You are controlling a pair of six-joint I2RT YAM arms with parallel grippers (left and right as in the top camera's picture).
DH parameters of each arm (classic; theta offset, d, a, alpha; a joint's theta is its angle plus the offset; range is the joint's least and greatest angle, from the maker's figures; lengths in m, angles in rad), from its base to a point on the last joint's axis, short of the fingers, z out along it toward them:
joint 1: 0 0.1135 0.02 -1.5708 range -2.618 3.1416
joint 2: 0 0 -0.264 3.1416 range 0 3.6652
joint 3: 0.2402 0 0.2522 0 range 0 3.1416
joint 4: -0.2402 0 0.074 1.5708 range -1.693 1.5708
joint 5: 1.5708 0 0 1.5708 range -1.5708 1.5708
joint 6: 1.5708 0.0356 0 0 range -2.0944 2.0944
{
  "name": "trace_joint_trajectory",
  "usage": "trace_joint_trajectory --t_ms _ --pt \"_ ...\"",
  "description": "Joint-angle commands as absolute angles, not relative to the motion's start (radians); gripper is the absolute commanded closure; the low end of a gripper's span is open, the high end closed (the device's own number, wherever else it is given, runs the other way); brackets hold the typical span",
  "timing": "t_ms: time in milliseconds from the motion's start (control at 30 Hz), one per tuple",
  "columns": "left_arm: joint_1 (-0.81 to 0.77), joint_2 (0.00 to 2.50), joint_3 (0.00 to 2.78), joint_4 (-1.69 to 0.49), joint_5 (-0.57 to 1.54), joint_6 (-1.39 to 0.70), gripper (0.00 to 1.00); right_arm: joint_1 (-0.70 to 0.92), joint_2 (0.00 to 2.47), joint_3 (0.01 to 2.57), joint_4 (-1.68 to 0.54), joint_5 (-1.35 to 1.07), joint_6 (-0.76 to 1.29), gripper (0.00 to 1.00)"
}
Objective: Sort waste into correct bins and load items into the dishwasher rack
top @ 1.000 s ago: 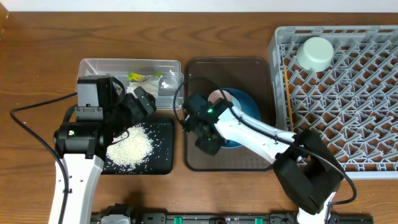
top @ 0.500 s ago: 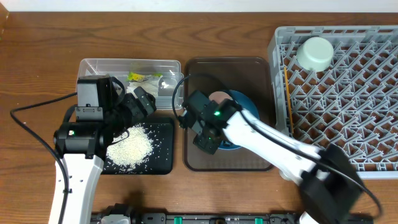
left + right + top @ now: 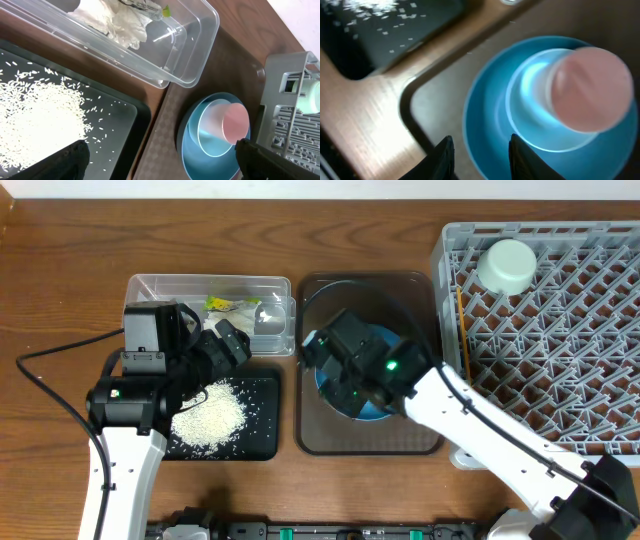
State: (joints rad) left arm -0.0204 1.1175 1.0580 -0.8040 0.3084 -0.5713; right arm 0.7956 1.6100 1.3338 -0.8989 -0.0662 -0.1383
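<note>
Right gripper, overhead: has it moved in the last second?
Yes. The right gripper shifted right, from the left edge of the brown tray to over the blue plate, nearer the rack.

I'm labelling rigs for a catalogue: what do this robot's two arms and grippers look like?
The left arm and right arm have white tubular links, black joint housings and a green light each. A black cable loops from the left arm over the table. The left gripper and right gripper have black fingers.
</note>
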Motion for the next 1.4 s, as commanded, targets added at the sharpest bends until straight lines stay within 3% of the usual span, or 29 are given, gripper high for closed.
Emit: trace_joint_trajectory --t_ms 0,567,1000,1067,1100,1133,1233,1333,1367 --pt "-0.015 1.119 1.066 -0.803 0.302 -0.557 0.04 0.76 1.605 1.335 -0.89 -0.053 -0.115 0.65" --pt "-0.015 1.119 1.066 -0.803 0.302 -0.557 0.04 0.579 1.605 1.335 -0.902 0.049 0.167 0.62" --pt "-0.015 1.119 1.066 -0.799 0.302 -0.558 0.02 0.454 1.594 1.335 -1.033 0.079 0.163 0.66" --pt "-0.015 1.119 1.066 -0.798 0.303 -0.558 0.02 0.441 1.594 1.335 -1.034 0.051 0.163 0.62" --pt "-0.017 1.121 1.066 -0.798 0.303 -0.56 0.02 0.437 1.594 1.335 -1.037 0.036 0.164 0.51" --pt "-0.023 1.123 1.066 -0.804 0.307 -0.566 0.03 0.434 1.594 1.335 -1.038 0.026 0.164 0.45" --pt "-0.058 1.129 1.064 -0.825 0.307 -0.611 0.16 0.425 1.588 1.336 -1.037 0.018 0.164 0.45" --pt "-0.137 1.147 1.063 -0.822 0.292 -0.615 0.35 0.412 1.574 1.339 -1.024 0.018 0.164 0.46" --pt "-0.168 1.155 1.063 -0.819 0.273 -0.623 0.36 0.409 1.568 1.343 -1.023 0.018 0.164 0.46"
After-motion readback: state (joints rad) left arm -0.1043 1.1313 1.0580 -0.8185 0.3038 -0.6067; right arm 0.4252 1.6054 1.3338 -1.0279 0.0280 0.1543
